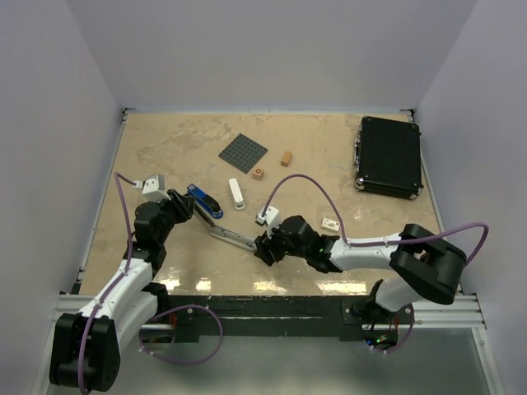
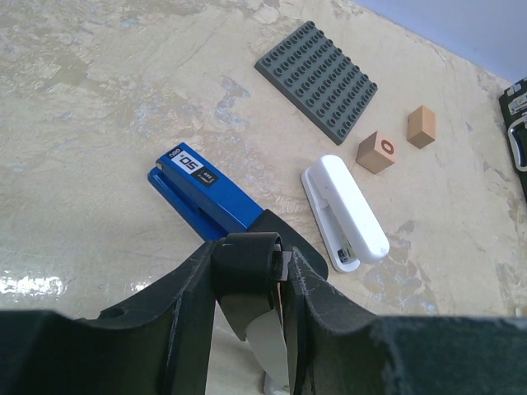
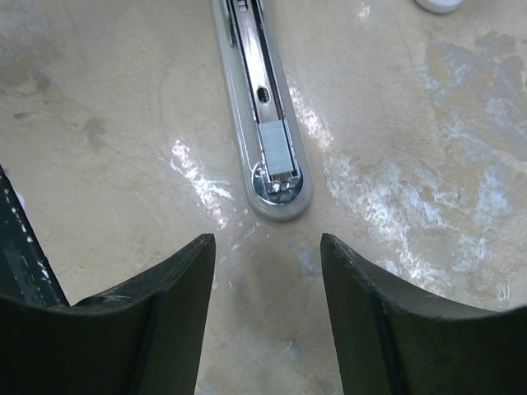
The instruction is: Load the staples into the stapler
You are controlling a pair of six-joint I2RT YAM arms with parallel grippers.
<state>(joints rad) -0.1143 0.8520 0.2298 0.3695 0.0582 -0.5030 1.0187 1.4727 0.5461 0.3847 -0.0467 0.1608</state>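
The blue stapler (image 1: 204, 200) lies closed left of centre, its blue top (image 2: 206, 193) pointing away. My left gripper (image 1: 189, 209) is shut on the raised black top of an open grey stapler. The silver magazine arm (image 1: 233, 237) stretches toward my right gripper (image 1: 265, 245), which is open and empty just short of the arm's tip. In the right wrist view the magazine channel (image 3: 262, 99) holds a short grey strip of staples (image 3: 276, 148) near its rounded end, between and beyond my open gripper (image 3: 268, 247). A tiny whitish staples box (image 1: 331, 223) lies by the right arm.
A white stapler (image 1: 237, 194) lies right of the blue one, also in the left wrist view (image 2: 344, 210). A grey studded plate (image 1: 244, 152) and two orange blocks (image 1: 258, 173) (image 1: 286, 158) sit behind. A black case (image 1: 389, 156) stands at the back right.
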